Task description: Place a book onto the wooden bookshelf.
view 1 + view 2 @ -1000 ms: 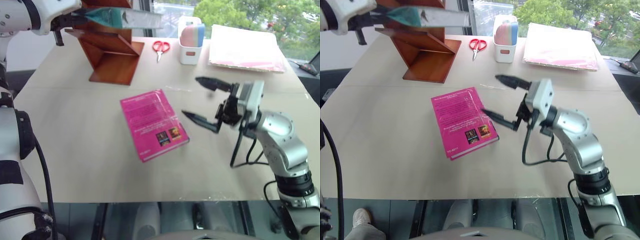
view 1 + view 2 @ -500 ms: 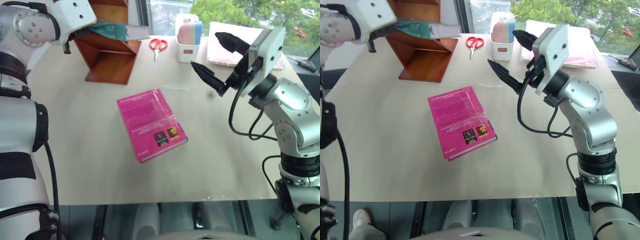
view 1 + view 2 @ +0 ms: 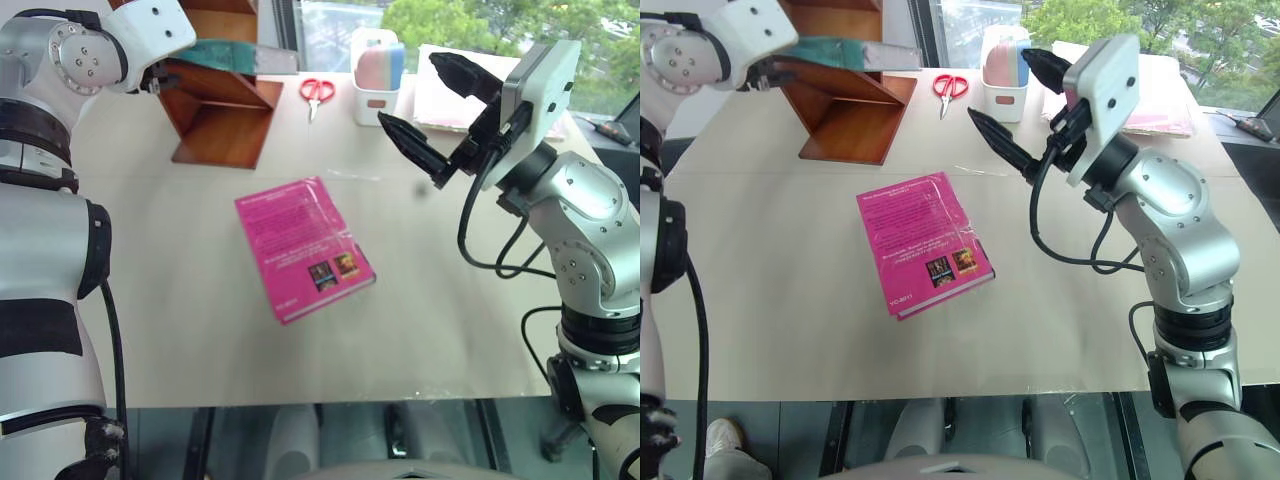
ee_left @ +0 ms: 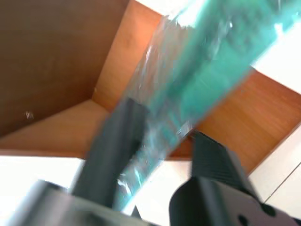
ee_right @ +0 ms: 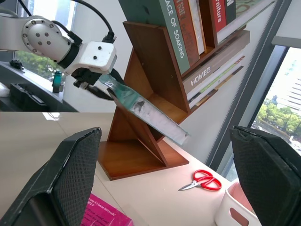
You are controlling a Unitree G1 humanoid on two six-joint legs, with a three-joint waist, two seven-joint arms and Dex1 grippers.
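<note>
The teal-green book (image 3: 235, 55) in its glossy wrap is held slanted in the air in front of the reddish-brown wooden bookshelf (image 3: 215, 120), its far end sticking out past the angled boards (image 5: 141, 141). My left gripper (image 3: 160, 75) is at the book's near end. In the left wrist view its fingers (image 4: 117, 141) stand on either side of the thin book (image 4: 211, 61), closed on it. My right gripper (image 3: 410, 92) hangs open and empty high over the table's right half, pointing toward the shelf.
A magenta-pink book (image 3: 305, 248) lies flat mid-table. Red scissors (image 3: 320, 92), a white holder (image 3: 378, 75) with pink and blue items and a pink paper stack (image 3: 1165, 110) sit along the far edge. Upright books (image 5: 188, 28) fill the shelf's upper compartments.
My left fingers, shut on the book a second ago, still grip it while the hand eased forward and down. My right gripper rose from just above the table to its high position.
</note>
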